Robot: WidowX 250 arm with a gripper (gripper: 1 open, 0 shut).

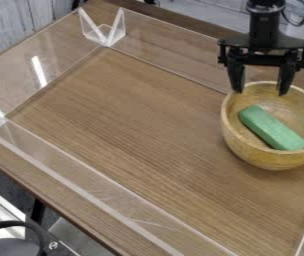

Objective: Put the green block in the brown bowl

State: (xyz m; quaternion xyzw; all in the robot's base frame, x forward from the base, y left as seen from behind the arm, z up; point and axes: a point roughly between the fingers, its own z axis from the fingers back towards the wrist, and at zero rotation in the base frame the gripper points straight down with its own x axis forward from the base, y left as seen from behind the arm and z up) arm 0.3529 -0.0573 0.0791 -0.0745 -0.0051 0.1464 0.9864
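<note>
The green block lies flat inside the brown bowl, slightly right of its middle, at the right side of the wooden table. My gripper hangs pointing down over the bowl's far rim, above and behind the block. Its black fingers are spread wide and open, with nothing between them. The block is apart from the fingers.
A low clear plastic wall runs around the wooden tabletop. A clear folded plastic piece stands at the far left corner. A dark cable sits below the table's near left edge.
</note>
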